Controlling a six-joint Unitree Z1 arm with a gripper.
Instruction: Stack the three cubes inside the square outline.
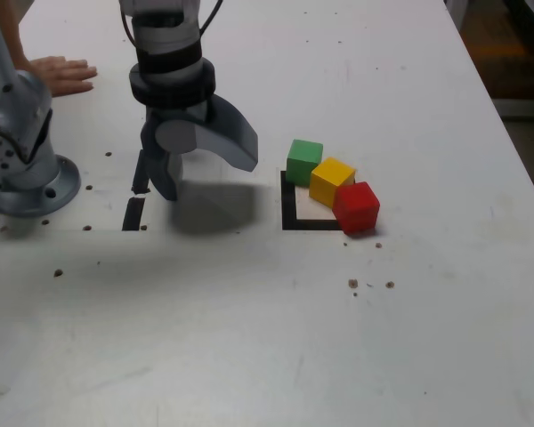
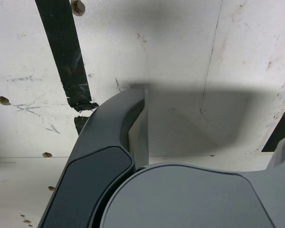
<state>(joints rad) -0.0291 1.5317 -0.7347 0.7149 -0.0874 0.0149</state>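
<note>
Three cubes lie side by side in a slanted row, touching one another, none on top of another: green (image 1: pixel 304 161), yellow (image 1: pixel 331 181), red (image 1: pixel 356 206). They sit across the square outline (image 1: pixel 290 203) of black tape, hiding its far and right-hand sides. My gripper (image 1: pixel 206 180) hangs low over the table, to the exterior view's left of the outline and apart from the cubes. It is open with nothing between its fingers. The wrist view shows one dark finger (image 2: pixel 133 123), bare table in the gap and no cubes. A black sliver at its edge may be the outline (image 2: pixel 281 129).
A person's hand (image 1: pixel 60 73) rests on the table at the exterior view's far left. The arm's base (image 1: pixel 22 173) stands beside it. Two short black tape strips (image 1: pixel 134 213) (image 2: pixel 64 52) lie by the gripper. Small screw holes and crumbs (image 1: pixel 369 285) dot the table.
</note>
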